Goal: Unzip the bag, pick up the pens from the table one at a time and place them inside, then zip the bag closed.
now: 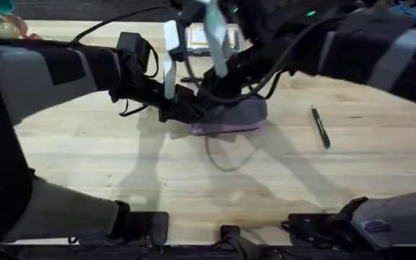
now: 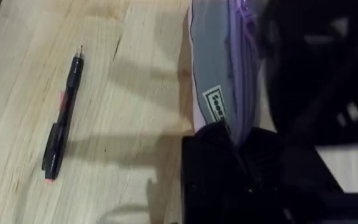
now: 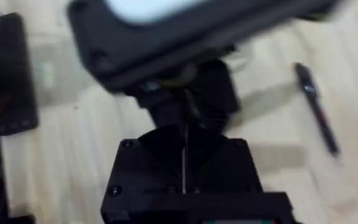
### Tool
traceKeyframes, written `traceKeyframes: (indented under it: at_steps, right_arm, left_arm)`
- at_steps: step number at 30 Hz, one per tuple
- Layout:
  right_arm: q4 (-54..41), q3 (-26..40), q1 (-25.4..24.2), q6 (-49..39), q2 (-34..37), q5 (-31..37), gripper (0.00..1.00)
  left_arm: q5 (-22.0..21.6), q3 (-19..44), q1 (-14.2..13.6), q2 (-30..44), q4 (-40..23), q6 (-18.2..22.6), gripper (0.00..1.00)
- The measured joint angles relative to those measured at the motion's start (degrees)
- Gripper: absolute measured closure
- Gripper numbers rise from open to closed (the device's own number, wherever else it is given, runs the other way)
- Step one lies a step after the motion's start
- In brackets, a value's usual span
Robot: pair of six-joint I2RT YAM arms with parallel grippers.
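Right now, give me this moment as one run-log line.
phase: at bag | bag: on table, both grippers at it | left gripper: holding bag's end | pen: on table, right of bag

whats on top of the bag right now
Both arms crowd over the bag. The left gripper is clamped on its end by the zipper; the right arm covers the rest of its top, so the zipper's state and contents are hidden.
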Motion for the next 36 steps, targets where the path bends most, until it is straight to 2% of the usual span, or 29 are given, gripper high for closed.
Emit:
traceKeyframes:
  at_steps: [6,13,14,15,20,21,31,36]
  right_arm:
    - [-0.31,0.00,1.87,0.85,0.91,-2.55,0.972]
    - [-6.19,0.33,-0.50,1.05,-3.02,-1.22,0.970]
    - [-7.22,0.63,-0.90,1.28,-4.07,-0.25,0.919]
    - [-8.02,0.84,-1.19,1.32,-5.06,0.83,0.796]
    - [-11.34,1.58,-1.43,1.21,-11.48,6.79,0.075]
    - [-12.00,1.67,-1.41,1.04,-12.65,7.71,0.025]
    - [-17.25,1.81,-1.39,1.09,-21.19,10.92,0.005]
    - [-16.99,1.81,-1.39,5.85,-22.23,10.99,0.003]
  left_arm:
    - [-0.01,0.00,0.00,0.01,0.00,0.00,0.959]
    - [0.02,0.00,0.00,0.00,0.00,0.00,0.958]
    - [0.02,0.00,0.00,0.00,0.00,0.00,0.958]
    - [0.02,0.00,0.00,0.01,0.00,0.00,0.958]
    - [-0.01,0.00,0.00,0.02,0.00,0.00,0.958]
    - [0.01,0.00,0.00,0.01,0.00,0.00,0.958]
    - [-0.01,0.00,0.00,-0.01,0.00,0.00,0.958]
    - [-0.01,0.00,0.00,-0.01,0.00,0.00,0.958]
